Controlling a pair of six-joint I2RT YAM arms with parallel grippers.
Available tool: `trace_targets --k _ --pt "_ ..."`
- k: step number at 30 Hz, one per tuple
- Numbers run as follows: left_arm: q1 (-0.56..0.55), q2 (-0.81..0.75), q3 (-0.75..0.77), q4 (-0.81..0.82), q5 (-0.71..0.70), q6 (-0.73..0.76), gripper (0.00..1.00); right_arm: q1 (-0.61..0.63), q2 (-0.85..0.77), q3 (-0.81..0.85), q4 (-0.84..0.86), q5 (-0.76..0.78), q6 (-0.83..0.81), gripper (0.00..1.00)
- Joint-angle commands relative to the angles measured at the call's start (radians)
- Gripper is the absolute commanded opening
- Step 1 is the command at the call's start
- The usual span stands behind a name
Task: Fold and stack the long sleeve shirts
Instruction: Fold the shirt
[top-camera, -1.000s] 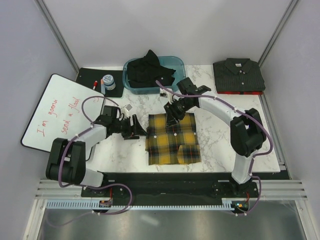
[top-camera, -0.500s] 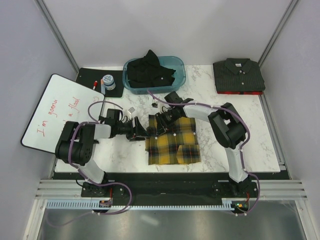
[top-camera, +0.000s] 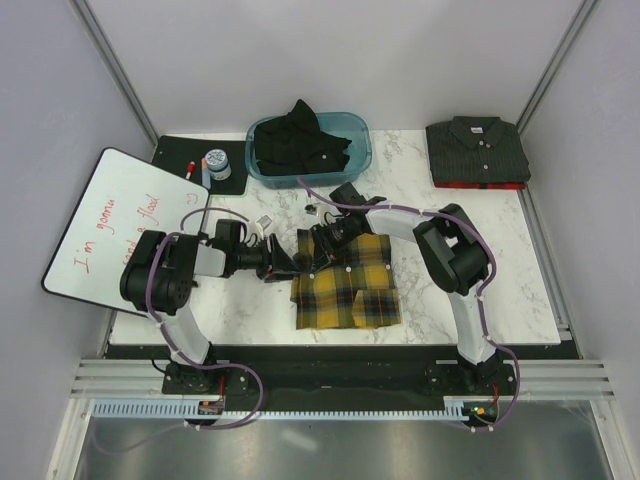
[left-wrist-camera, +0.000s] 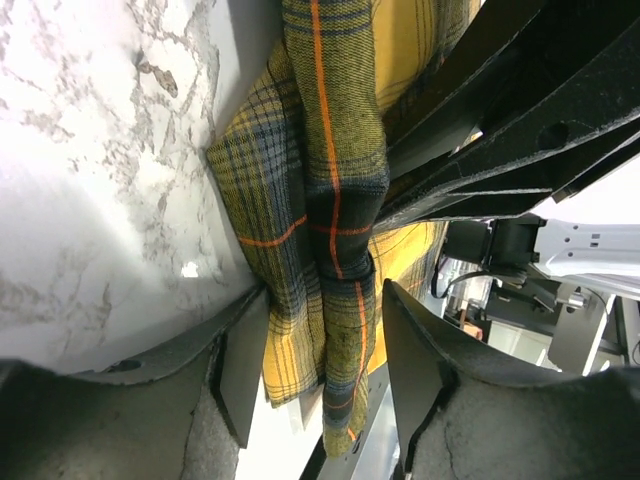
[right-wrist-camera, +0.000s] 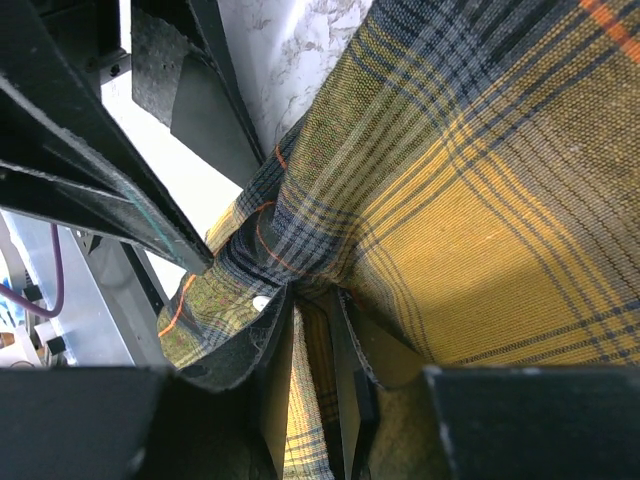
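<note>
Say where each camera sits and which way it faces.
Top external: above and behind the bases, looking down at the marble table; both arms show, left pincer and right pincer at the yellow-and-black plaid fabric shirt.
Left wrist: on the left arm, looking along its fingers, which flank a shirt fold.
Right wrist: on the right arm, looking along its fingers pinching the shirt.
Shared: both wrist views show the fold and the other pincer.

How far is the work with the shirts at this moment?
Done: the charcoal shirt lies folded at the far right. In hand: the plaid shirt, partly folded at centre; the right gripper pinches the middle of its left edge, the left gripper brackets the same fold. Left: the black shirt, crumpled in the blue bin, and stacking.
</note>
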Motion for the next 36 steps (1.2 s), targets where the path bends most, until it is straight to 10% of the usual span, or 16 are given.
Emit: trace_targets --k 1,25,32,36 --pt "-0.004 0.062 -0.015 0.014 -0.107 0.006 0.55 0.003 0.06 0.007 0.023 0.099 -0.017 0.3" --pt "-0.057 0.089 0.034 0.088 -0.082 -0.025 0.58 0.003 0.086 0.027 0.027 0.099 -0.003 0.28" --pt "-0.058 0.079 0.066 0.021 -0.102 0.02 0.03 0.003 0.063 0.04 0.027 0.07 0.003 0.31" --pt "-0.058 -0.015 0.138 -0.204 -0.129 0.148 0.02 -0.008 -0.038 0.049 -0.008 0.062 -0.01 0.41"
